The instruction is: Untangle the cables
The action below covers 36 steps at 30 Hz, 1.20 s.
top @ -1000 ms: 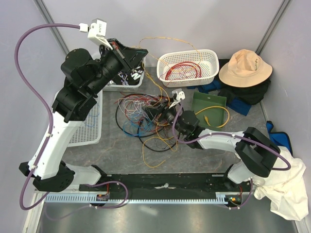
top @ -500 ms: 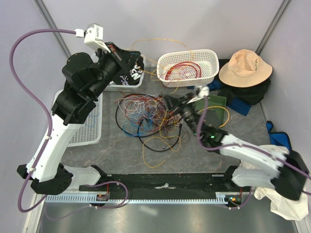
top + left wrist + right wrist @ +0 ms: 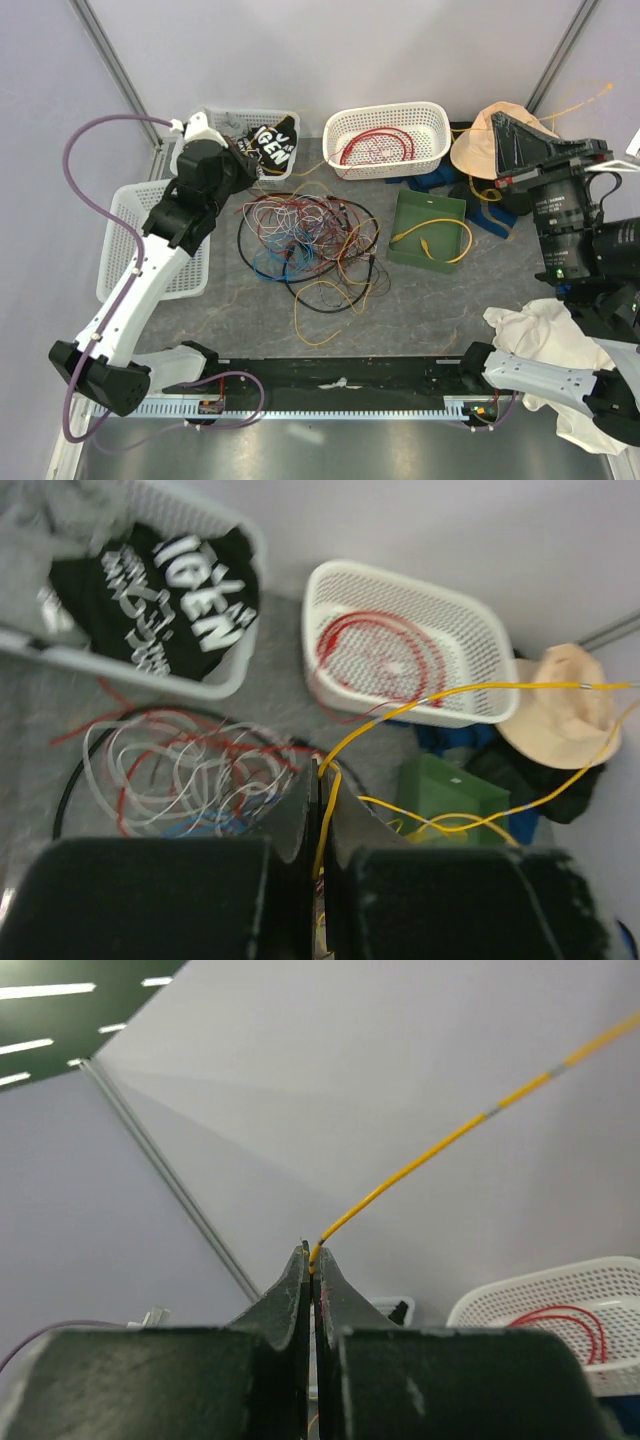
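Grey table is bearing the cables, which are lying at its middle as a loose knotted heap of black, red, white, blue and orange loops. Left gripper is pinching a yellow cable tight; right gripper, raised high, is clamping yellow cable too.

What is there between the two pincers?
A yellow cable, pinched in both left pincer and right pincer; the wrist views show it best.

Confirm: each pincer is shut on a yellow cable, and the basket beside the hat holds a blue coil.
The coil in the basket is red, not blue, as the top external view shows. The left pincer and right pincer are each shut on yellow cable.
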Available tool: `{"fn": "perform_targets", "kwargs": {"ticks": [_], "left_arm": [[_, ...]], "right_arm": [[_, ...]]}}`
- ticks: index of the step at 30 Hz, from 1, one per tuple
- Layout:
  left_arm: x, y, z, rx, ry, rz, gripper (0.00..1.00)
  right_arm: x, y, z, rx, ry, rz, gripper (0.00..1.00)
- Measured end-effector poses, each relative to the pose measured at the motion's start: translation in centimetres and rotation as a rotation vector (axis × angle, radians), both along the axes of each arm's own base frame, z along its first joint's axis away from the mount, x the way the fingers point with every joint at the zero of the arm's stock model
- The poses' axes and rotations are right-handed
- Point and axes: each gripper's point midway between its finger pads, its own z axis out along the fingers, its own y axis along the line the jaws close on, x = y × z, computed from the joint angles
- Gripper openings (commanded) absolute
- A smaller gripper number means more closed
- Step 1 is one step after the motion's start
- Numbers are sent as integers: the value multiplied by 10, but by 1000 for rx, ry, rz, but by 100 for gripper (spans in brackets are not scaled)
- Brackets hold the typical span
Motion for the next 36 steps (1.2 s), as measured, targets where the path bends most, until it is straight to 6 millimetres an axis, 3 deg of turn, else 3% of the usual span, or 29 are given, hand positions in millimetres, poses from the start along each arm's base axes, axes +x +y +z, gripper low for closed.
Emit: {"fn": "perform_targets", "kwargs": {"ticks": [4,7,10,17,21,27,36], "left_arm": [[0,7,-81,-23,176,4,2],[-15,-1,-123,-50,269,-37,2],[-33,-3,-149,-88,315,-65,2],[-71,-2,-175,-184,305,-107,2],[-85,-2,-175,-215,277,-140,2],[-96,0,-179,-226,257,-155,2],[-104,-2,-189,-236,264,-179,2]], "right_arm": [[14,5,3,-74,57,-58,0],[29,13,-5,-140,104,-107,0],[42,16,-25,-205,165,-166,0],[71,20,-99,-352,316,-296,0],[93,3,-134,-401,390,-397,0],[127,-29,-174,-416,489,-520,0],[169,-40,-239,-458,616,-550,0]]}}
